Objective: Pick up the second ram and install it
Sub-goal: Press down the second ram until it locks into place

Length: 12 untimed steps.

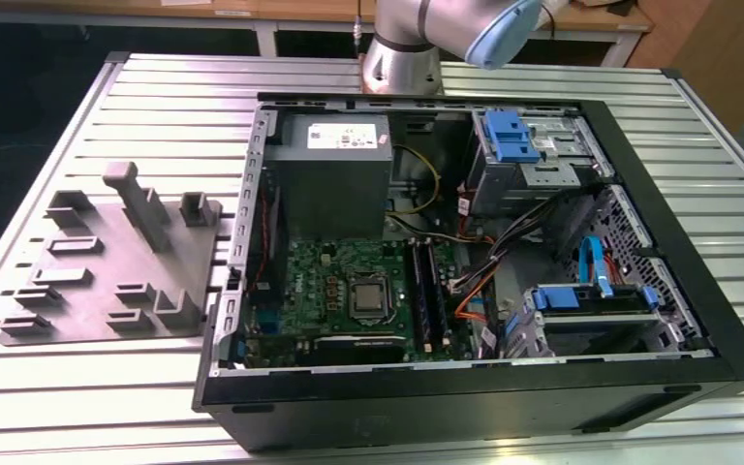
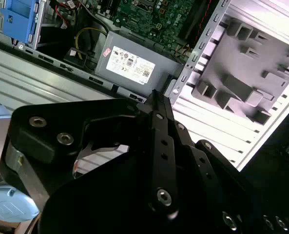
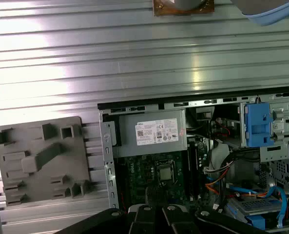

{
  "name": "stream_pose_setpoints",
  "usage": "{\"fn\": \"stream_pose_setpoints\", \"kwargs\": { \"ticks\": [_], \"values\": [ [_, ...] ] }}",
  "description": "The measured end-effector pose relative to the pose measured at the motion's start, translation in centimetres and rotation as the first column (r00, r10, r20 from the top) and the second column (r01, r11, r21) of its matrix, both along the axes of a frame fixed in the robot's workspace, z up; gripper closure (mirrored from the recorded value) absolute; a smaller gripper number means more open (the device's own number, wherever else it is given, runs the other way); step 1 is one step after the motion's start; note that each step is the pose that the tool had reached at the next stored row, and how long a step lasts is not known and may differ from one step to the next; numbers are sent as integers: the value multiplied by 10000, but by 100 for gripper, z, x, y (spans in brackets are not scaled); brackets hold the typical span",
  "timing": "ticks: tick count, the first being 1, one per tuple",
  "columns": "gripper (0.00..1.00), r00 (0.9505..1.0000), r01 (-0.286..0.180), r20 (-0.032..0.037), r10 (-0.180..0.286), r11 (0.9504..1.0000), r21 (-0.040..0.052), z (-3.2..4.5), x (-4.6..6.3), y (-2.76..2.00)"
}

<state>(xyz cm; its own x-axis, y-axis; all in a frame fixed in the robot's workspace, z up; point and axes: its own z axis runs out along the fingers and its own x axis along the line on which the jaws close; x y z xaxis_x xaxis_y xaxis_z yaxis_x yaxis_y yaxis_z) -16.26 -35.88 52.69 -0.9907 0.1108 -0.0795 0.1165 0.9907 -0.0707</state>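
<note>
Second ram: I cannot single it out with any confidence. My best guess is the memory slots [image 1: 426, 300], the dark long rails just beside the processor [image 1: 369, 300] at lower centre of the exterior view. Whether a stick sits in them I cannot tell.

My gripper [image 3: 156, 219]: black linkage, close to the lens in both wrist views. It is closed and carries nothing. It hangs well apart from the work, high over the far edge of the computer case [image 1: 476, 387], so the fixture and the open case can both be surveyed from here.

My arm [image 1: 405, 39]: grey and pale blue, at top centre of the exterior view, behind the case.

The case lies on its side with the panel off, which leaves the green motherboard [image 1: 326, 281] facing up for access from above. The power supply [image 1: 333, 165] sits above the board in the frame. A blue drive caddy [image 1: 508, 136] is at upper right, and orange and black cables [image 1: 469, 291] run just right of the slots.

Grey moulded fixture [image 1: 88, 281]: flat on the slatted metal table [image 1: 88, 387] at the exterior view's left, just beside the case. Its upright holders look made to stage parts.
</note>
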Motion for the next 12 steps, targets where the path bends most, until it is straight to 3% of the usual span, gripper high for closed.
{"fn": "stream_pose_setpoints", "kwargs": {
  "ticks": [2, 3, 12],
  "values": [
    [90, 10000, 0, 1, 0, 10000, 0, 0, 0, -8],
    [90, 10000, -1, 1, 1, 10000, 1, 0, 0, -96],
    [90, 10000, -1, 1, 1, 10000, 1, 0, 0, -133]
  ]
}}
